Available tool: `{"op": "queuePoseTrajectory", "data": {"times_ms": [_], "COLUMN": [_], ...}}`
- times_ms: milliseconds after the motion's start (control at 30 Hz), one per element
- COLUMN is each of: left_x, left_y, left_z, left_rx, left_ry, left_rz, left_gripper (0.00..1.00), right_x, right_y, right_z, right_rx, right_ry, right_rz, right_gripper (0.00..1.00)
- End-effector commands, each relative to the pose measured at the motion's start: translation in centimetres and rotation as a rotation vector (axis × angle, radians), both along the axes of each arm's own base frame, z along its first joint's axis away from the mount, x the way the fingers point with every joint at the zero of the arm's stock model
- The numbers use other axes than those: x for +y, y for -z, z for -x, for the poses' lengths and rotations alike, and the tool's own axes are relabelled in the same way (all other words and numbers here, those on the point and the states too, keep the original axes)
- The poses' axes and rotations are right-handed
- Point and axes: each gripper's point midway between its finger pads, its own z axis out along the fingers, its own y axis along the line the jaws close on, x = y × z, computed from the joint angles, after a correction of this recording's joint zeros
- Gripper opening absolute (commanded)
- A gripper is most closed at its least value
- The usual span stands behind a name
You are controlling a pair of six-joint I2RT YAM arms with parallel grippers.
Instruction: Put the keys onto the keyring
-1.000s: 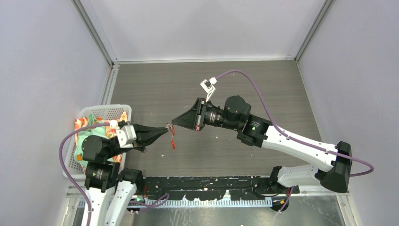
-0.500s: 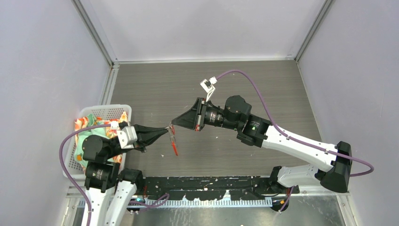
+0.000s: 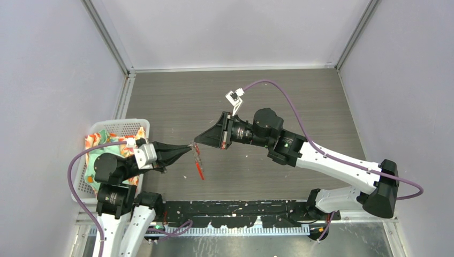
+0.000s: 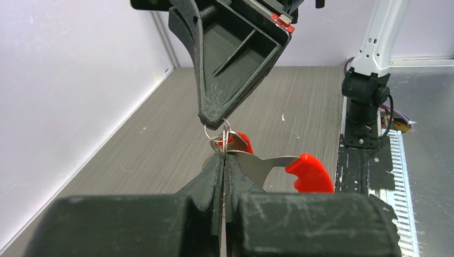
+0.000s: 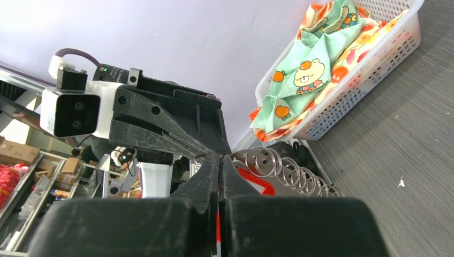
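The keyring (image 4: 225, 131) is a thin silver loop held in the air between both grippers. Its flat metal piece ends in the bright red curved strip (image 4: 309, 172), which hangs below the tips in the top view (image 3: 199, 168). My left gripper (image 4: 223, 153) is shut on the keyring from the left (image 3: 191, 148). My right gripper (image 5: 219, 156) is shut, its tips on the top of the loop (image 3: 196, 142). A chain of silver rings (image 5: 278, 166) trails beside the right fingers. A small red piece (image 4: 240, 141) shows behind the loop; I cannot tell if it is a key. The green-headed key is out of view.
A white basket (image 3: 140, 125) with a patterned cloth (image 3: 96, 147) stands at the left edge, behind the left arm; it also shows in the right wrist view (image 5: 369, 64). Grey walls close in the table on three sides. The black base rail (image 3: 241, 210) runs along the near edge.
The red strip has swung a little lower and to the right under the tips. The right arm has shifted slightly left. Both grippers stay shut, tips together.
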Motion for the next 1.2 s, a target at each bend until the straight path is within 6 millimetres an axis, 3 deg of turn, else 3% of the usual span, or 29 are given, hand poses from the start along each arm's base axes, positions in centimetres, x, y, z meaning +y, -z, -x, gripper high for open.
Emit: {"op": "queuePoseTrajectory", "data": {"times_ms": [0, 300, 533, 667, 1167], "left_x": [0.3, 0.7, 0.7, 0.8, 0.7], "left_y": [-0.9, -0.3, 0.9, 0.8, -0.2], "left_z": [-0.2, -1.3, -2.1, -2.0, -1.3], "left_rx": [-0.026, 0.021, 0.018, -0.009, -0.045], "left_ry": [-0.032, -0.090, -0.107, -0.109, -0.088], "left_rz": [0.010, 0.038, 0.046, 0.046, 0.061], "left_gripper": [0.00, 0.00, 0.00, 0.00, 0.00], "right_x": [-1.3, -4.4, -2.8, -1.5, 0.2], "right_y": [-2.7, -3.9, -5.7, -4.9, -1.1], "right_z": [0.5, 0.6, 1.3, 1.4, 0.6], "right_rx": [-0.068, -0.107, -0.053, -0.004, 0.105], "right_ry": [0.007, 0.073, 0.009, -0.017, -0.028], "right_rz": [-0.034, 0.026, -0.054, -0.064, -0.042], "right_gripper": [0.01, 0.01, 0.01, 0.01, 0.01]}}
